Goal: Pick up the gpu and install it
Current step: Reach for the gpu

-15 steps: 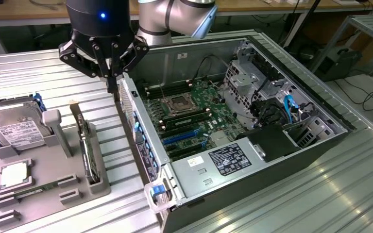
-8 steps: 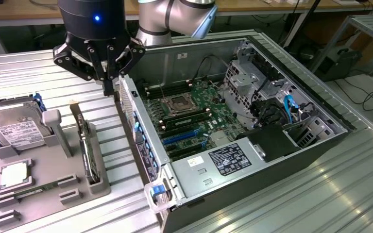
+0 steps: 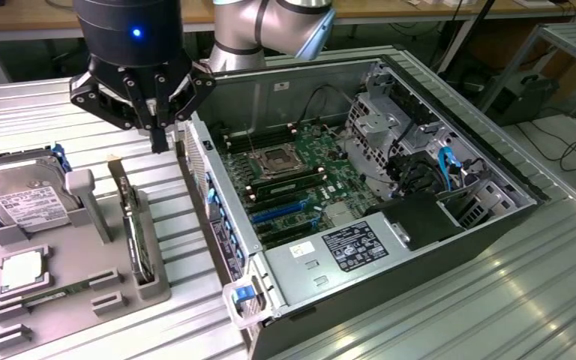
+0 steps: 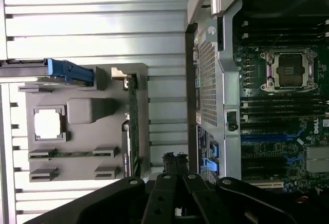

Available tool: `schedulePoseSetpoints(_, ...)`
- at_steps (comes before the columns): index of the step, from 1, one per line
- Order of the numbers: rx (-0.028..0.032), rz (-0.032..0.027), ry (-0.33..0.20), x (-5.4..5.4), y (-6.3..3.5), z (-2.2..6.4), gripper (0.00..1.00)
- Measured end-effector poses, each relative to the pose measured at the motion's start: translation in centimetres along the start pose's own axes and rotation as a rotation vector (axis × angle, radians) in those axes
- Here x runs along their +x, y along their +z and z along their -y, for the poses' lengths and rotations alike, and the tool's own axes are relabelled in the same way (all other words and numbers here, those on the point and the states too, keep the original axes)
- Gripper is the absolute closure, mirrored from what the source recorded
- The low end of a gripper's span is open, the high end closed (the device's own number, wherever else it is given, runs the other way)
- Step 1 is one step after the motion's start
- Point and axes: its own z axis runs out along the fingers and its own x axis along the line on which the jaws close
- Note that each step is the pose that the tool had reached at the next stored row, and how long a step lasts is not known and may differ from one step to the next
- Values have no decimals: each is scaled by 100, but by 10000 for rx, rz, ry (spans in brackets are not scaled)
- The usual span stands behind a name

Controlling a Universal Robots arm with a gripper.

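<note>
Standing on its long edge in a slot along the right side of the grey holder [image 3: 118,289], the gpu [image 3: 131,225] shows as a thin green circuit-board card, seen nearly edge-on, with a dark part on its left face and a pale metal tab at its far end. Its long axis runs from near to far, roughly parallel to the left wall of the open computer case [image 3: 308,307] beside it. No writing on the card can be read. The hard drive [image 3: 23,199] at the holder's far left carries a white label, and the power supply [image 3: 353,244] inside the case carries another, but their print is too small to make out. The claw [image 3: 158,144] hangs above the table [image 3: 448,300] with its fingers pressed together and nothing between them, over the gap between holder and case, just beyond the card's far end.
</note>
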Motion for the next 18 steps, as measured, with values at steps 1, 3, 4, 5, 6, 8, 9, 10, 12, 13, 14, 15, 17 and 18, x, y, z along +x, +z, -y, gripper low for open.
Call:
schedulePoseSetpoints(1, -2, 0, -4, 19, 0, 4, 89)
schedulePoseSetpoints(3, -6, 0, -12, 49, -1, 14, 89)
schedulePoseSetpoints(4, -10, 0, -18, 68, -1, 21, 89)
schedulePoseSetpoints(5, -14, 0, -23, 86, -1, 27, 89)
schedulePoseSetpoints(6, -17, 1, -28, 103, 0, 33, 89)
schedulePoseSetpoints(8, -22, 1, -38, 144, -1, 45, 89)
schedulePoseSetpoints(9, -24, 2, -43, 164, -1, 52, 89)
schedulePoseSetpoints(10, -26, 2, -48, 182, -1, 57, 89)
schedulePoseSetpoints(12, -27, 1, -56, 220, -1, 63, 89)
schedulePoseSetpoints(13, -28, 1, -61, 243, -1, 66, 89)
schedulePoseSetpoints(14, -28, 2, -62, 284, 1, 66, 89)
schedulePoseSetpoints(15, -28, 2, -62, 299, 3, 63, 89)
schedulePoseSetpoints(17, -29, 3, -62, 332, 7, 62, 89)
schedulePoseSetpoints(18, -29, 3, -62, 354, 8, 62, 89)
